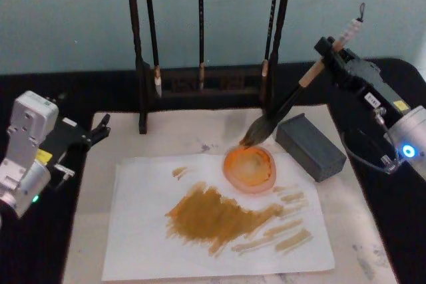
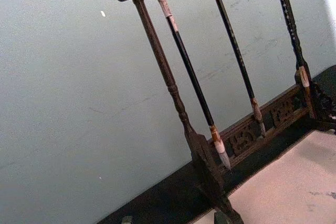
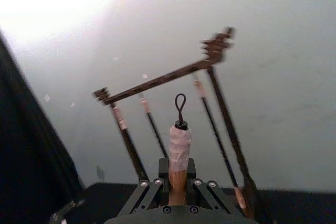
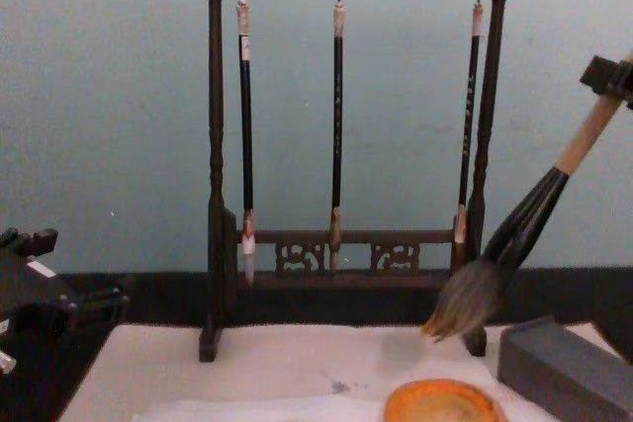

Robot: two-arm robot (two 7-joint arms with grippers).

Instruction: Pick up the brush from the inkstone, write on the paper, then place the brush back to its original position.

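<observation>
The right gripper was clamped on the brush, high on its tan handle near the taped end. The brush hung tilted, bristles beside the grey inkstone and, per chest view, clear above the far rim of the orange dish. The paper already carried broad ochre strokes, so the step was prob. the return.

To do it well: lower slowly, keep the tilt, steer the bristles to the inkstone w/o clipping the dish or the rack post close behind, and release only once the brush rests.

The left gripper sat parked by the mat's left edge, jaws apparently apart.

Unclear: exactly where on the inkstone the brush belongs. The mat's near edge was cut off in head view, & the gripper body hid the lower handle in right wrist view.
</observation>
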